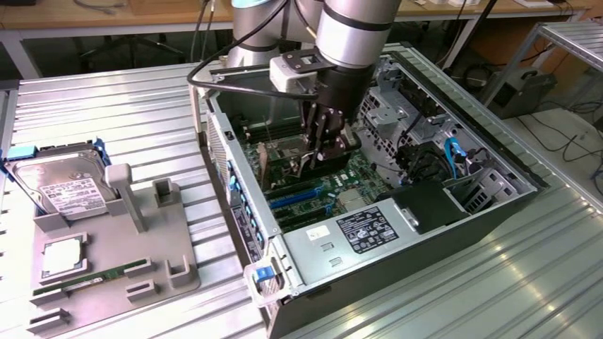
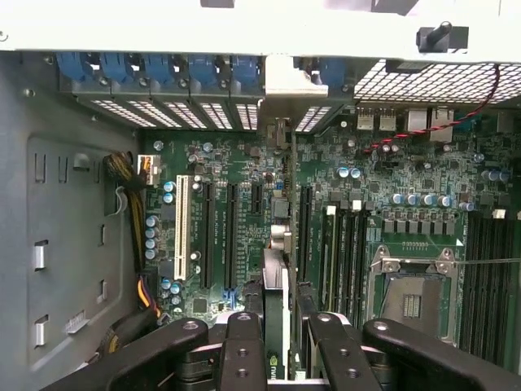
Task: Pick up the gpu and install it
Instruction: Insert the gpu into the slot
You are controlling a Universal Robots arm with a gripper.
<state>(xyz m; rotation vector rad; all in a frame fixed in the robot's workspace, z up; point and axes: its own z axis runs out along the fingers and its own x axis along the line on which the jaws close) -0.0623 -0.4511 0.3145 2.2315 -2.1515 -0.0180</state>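
The gpu shows edge-on in the wrist view, a thin card standing upright over the green motherboard among the black expansion slots. Its silver bracket end reaches toward the rear slot openings. My gripper is shut on the gpu, with black fingers pressed against both faces. In the exterior view the gripper reaches down into the open computer case, and the gpu hangs low over the motherboard. Whether the card's edge sits in a slot is hidden.
A grey fixture tray lies at the exterior view's left, holding a silver hard drive, a CPU and a narrow RAM stick. Inside the case are a labelled power supply, blue cables and drive cages.
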